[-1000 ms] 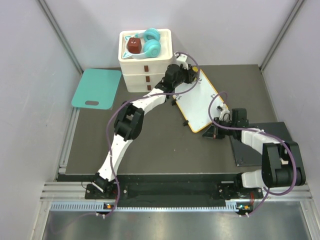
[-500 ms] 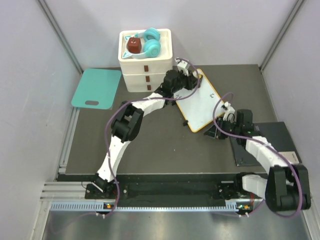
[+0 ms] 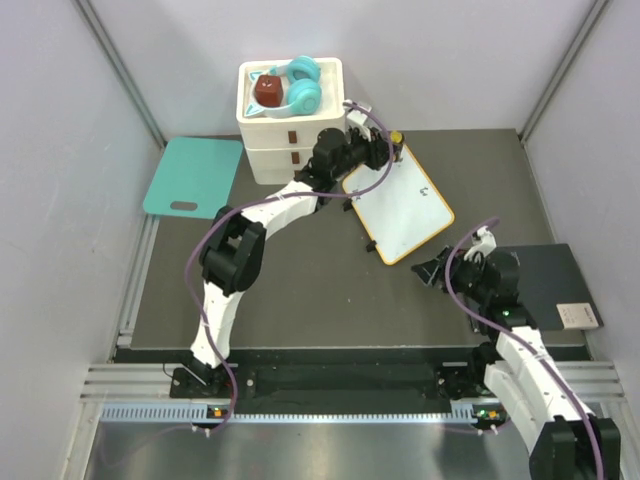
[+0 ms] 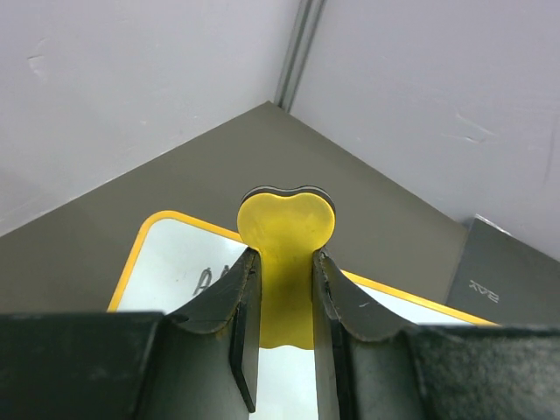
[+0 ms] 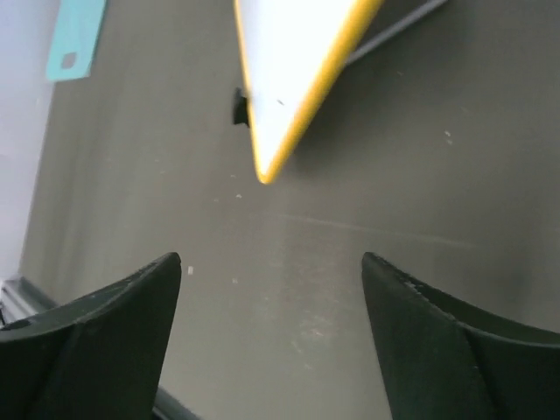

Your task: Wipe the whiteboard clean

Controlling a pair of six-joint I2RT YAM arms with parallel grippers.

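Note:
The whiteboard (image 3: pixel 405 208), white with an orange-yellow rim, lies at an angle on the dark mat in the top view. My left gripper (image 3: pixel 388 152) is at its far corner, shut on a yellow heart-shaped eraser (image 4: pixel 287 226). The eraser sticks out past the fingertips of the left gripper (image 4: pixel 284 262), above the whiteboard (image 4: pixel 175 262). A black scribble (image 4: pixel 208 280) shows just left of the left finger. My right gripper (image 3: pixel 437 268) stands open and holds nothing, a little off the board's near corner. In the right wrist view that gripper (image 5: pixel 271 262) faces bare mat, with the whiteboard (image 5: pixel 289 61) ahead.
A white drawer unit (image 3: pixel 290 125) stands at the back, with teal headphones (image 3: pixel 303 85) and a dark red object (image 3: pixel 267 92) on top. A teal board (image 3: pixel 193 177) lies at the left. A dark grey pad (image 3: pixel 545 280) lies at the right. Grey walls close in on three sides.
My right gripper has opened, let go of the whiteboard's near corner and risen a little. The board has stayed in place on the mat. My left gripper still grips the eraser.

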